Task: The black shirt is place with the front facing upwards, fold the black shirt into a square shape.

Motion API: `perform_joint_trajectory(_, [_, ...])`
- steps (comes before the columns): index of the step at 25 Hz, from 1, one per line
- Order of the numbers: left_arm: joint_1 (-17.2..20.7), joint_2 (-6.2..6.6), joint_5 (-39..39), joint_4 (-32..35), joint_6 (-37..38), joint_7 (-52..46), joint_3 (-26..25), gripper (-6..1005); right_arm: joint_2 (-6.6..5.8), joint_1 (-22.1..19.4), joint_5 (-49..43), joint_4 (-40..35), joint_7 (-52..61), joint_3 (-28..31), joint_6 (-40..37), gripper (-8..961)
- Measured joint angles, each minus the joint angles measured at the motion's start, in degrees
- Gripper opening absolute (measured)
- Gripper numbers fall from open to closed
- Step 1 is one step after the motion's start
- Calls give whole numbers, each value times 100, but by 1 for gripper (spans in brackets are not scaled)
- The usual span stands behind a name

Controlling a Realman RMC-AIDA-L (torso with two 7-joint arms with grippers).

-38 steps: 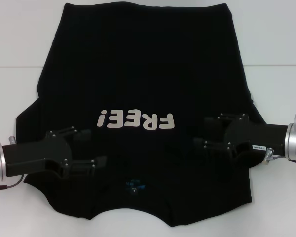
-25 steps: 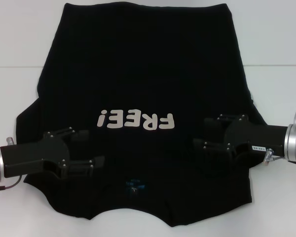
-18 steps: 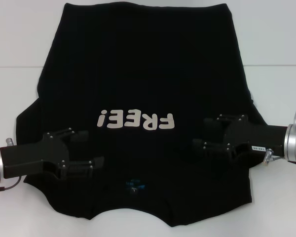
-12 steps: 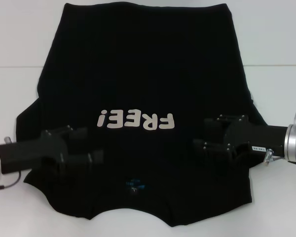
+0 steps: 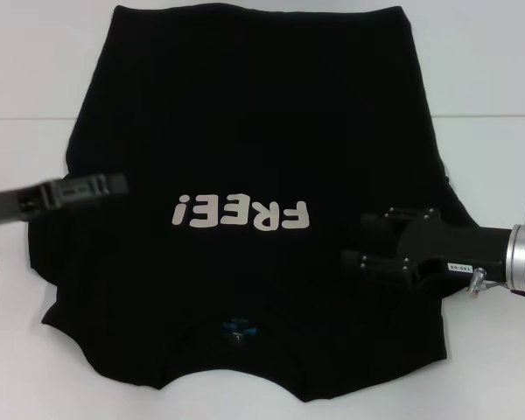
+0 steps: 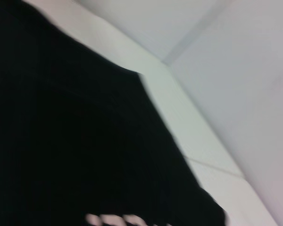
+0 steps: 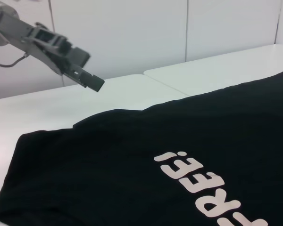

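black shirt (image 5: 254,157) lies flat, front up, on a white table (image 5: 35,70). collar and blue neck label (image 5: 241,329) at the near edge, hem at the far edge. white "free!" lettering (image 5: 241,213) on the chest reads upside down from the head view. sleeves spread out to both sides near the robot. the cloth looks smooth, with a wavy near edge.

left gripper (image 5: 114,184) is raised above the shirt's left sleeve area, blurred, reaching in from the left. in the right wrist view it hangs in the air over the table, clear of the cloth (image 7: 92,82), and it holds nothing. its fingertips are wide apart.

right gripper (image 5: 354,238) hovers above the shirt's right side, just beside the lettering. fingers (image 5: 372,261) are spread apart with nothing between them. it does not have hold of the shirt.

table is white with a seam line (image 5: 26,118) running across it under the shirt. behind it is a plain white paneled wall (image 7: 132,33) with vertical joints. left wrist view shows shirt, table edge and wall only.
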Motion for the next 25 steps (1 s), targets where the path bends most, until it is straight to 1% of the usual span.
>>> perform_joint_trajectory(2, [12, 32, 9, 75, -396, -441, 1, 902, 0, 0, -1, 0, 25, 0, -1, 691])
perform_joint_trajectory(4, [38, 49, 26, 102, -814, -656, -18, 902, 0, 1, -1, 0, 27, 0, -1, 691])
perform_joint_trajectory(7, [74, 53, 45, 110, -1312, -698, -34, 902, -1, 1, -2, 0, 28, 0, -1, 691])
perform_joint_trajectory(12, [66, 13, 240, 73, -2007, -701, 94, 902, -9, 4, -7, 0, 87, 0, -1, 691])
perform_joint_trajectory(17, [-18, -4, 442, -101, -2420, -713, 228, 902, -9, 21, -10, -1, 156, 0, 14, 690])
perform_joint_trajectory(20, [-26, -14, 448, -144, -2517, -703, 334, 902, -9, 15, -10, -1, 157, 0, 11, 690])
perform_joint_trajectory(25, [27, -30, 484, -146, -2580, -709, 356, 902, -9, 7, -10, 0, 159, 0, 2, 690])
